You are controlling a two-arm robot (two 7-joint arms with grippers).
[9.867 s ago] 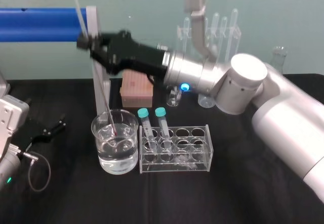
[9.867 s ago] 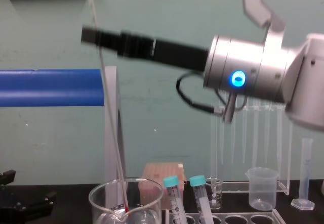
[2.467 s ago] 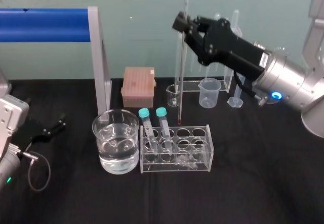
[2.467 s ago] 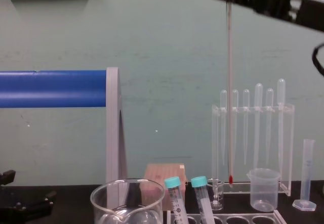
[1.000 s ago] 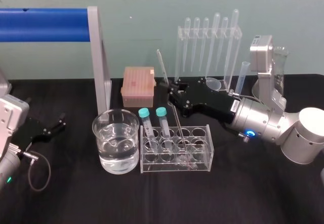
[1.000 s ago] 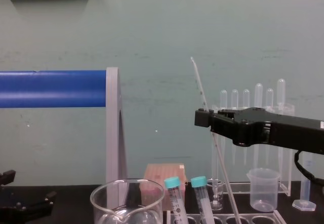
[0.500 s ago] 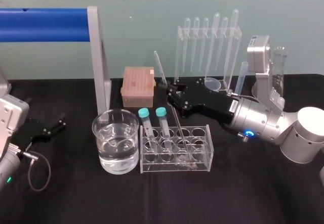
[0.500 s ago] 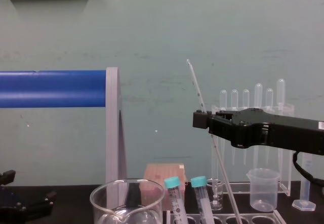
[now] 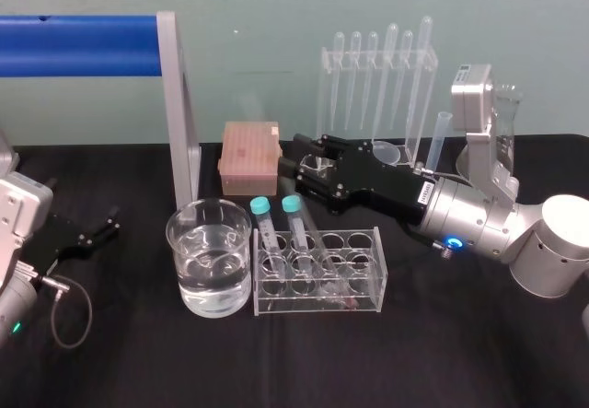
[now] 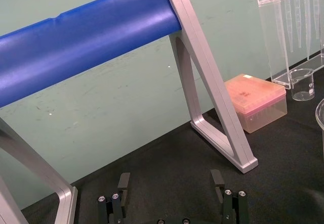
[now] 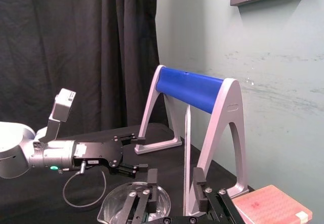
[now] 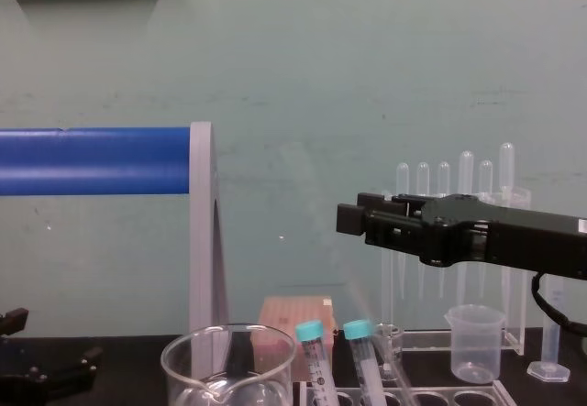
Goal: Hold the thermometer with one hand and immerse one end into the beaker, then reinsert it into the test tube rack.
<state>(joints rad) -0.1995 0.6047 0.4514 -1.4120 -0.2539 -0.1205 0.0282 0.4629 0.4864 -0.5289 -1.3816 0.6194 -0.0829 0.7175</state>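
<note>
Head view: the beaker [image 9: 184,253] has clear water in it and sits just left of the test tube rack [image 9: 366,290]. The rack holds two teal-capped tubes [image 9: 293,219]. The right hand [image 9: 304,164] hovers behind the rack with its fingers spread.

Right wrist view: the thermometer [image 11: 187,153] stands upright between those fingers, gripped by neither.

Left wrist view: the left gripper [image 10: 169,186] is parked low over the surface, fingers apart.

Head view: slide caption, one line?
Right gripper open behind the rack, blurred thermometer leaning in it; beaker beside; left gripper parked far left.
</note>
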